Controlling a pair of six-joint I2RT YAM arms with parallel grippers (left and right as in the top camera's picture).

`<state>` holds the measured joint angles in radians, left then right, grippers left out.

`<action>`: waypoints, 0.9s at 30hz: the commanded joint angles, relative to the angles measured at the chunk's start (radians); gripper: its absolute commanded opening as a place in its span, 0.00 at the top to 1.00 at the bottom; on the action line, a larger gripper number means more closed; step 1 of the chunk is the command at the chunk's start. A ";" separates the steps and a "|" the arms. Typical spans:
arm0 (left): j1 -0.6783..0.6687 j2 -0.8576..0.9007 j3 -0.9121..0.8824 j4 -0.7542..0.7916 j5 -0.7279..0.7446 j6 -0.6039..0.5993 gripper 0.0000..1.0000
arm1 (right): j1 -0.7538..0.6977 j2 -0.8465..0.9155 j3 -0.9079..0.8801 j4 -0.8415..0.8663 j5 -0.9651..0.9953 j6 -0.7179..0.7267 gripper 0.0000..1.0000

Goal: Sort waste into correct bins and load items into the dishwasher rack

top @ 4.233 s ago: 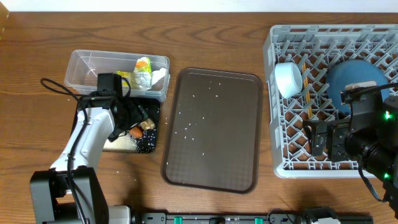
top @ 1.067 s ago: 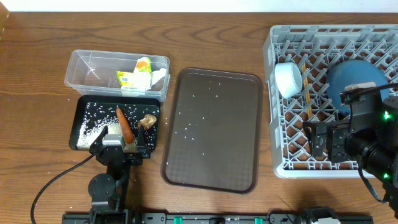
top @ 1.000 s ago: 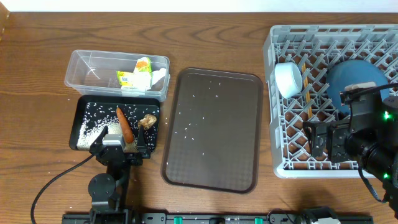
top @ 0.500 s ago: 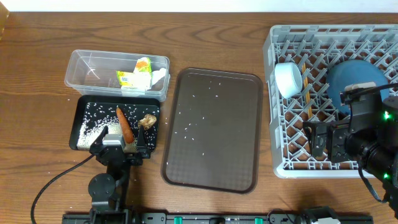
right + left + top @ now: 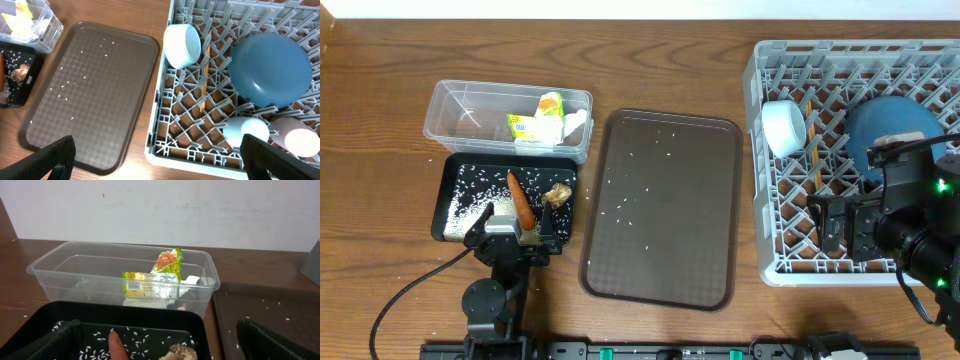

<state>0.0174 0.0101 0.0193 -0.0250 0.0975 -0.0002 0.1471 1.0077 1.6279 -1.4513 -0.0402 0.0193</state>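
The black tray (image 5: 455, 215) holds an orange carrot (image 5: 520, 198), a brown scrap (image 5: 557, 194) and white rice (image 5: 470, 192). My left gripper (image 5: 512, 228) hovers open at its near edge, gripping nothing; in the left wrist view the carrot tip (image 5: 116, 347) lies between the jaws. Behind it the clear tub (image 5: 60, 267) contains yellow-green packets (image 5: 150, 282) and a white tissue (image 5: 576, 124). The grey rack (image 5: 760, 160) carries the blue plate (image 5: 272, 67), white bowl (image 5: 182, 45), chopsticks (image 5: 203, 75), a white cup (image 5: 245, 131) and a pink cup (image 5: 295, 137). My right gripper (image 5: 840, 230) hangs open above the rack's front.
A dark brown serving tray (image 5: 662, 205) lies between the bins and the rack, with scattered rice grains on it. A black cable trails from the left arm over the wooden table (image 5: 380, 250) at the front left.
Four seconds ago the left arm reached over the black tray; it has since drawn back to the tray's near edge, uncovering the carrot and rice. Nothing has moved in the last second.
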 commanded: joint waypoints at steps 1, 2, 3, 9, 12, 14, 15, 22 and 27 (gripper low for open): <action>-0.004 -0.004 -0.015 -0.036 0.007 -0.004 0.02 | -0.006 -0.002 0.005 -0.001 0.010 0.010 0.01; -0.004 -0.004 -0.015 -0.036 0.007 -0.004 0.02 | -0.006 -0.002 0.005 -0.003 0.010 0.010 0.01; -0.004 -0.004 -0.015 -0.036 0.007 -0.004 0.02 | -0.006 -0.002 0.005 -0.007 0.006 0.010 0.01; -0.004 -0.004 -0.015 -0.035 0.007 -0.004 0.02 | -0.006 -0.022 -0.011 0.071 0.036 -0.121 0.01; -0.004 -0.004 -0.015 -0.036 0.007 -0.004 0.02 | -0.006 -0.086 -0.093 0.241 0.027 -0.210 0.01; -0.004 -0.004 -0.015 -0.036 0.007 -0.004 0.02 | -0.006 -0.164 -0.200 0.370 0.025 -0.219 0.01; -0.004 -0.004 -0.015 -0.036 0.007 -0.004 0.02 | -0.006 -0.212 -0.269 0.433 0.025 -0.219 0.01; -0.004 -0.004 -0.015 -0.036 0.007 -0.004 0.02 | -0.006 -0.510 -0.718 0.719 -0.019 -0.215 0.01; -0.004 -0.004 -0.015 -0.036 0.007 -0.004 0.02 | -0.006 -0.704 -1.003 0.906 -0.055 -0.215 0.01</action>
<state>0.0174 0.0101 0.0212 -0.0273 0.0975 -0.0025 0.1471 0.3790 0.7322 -0.5953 -0.0612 -0.1825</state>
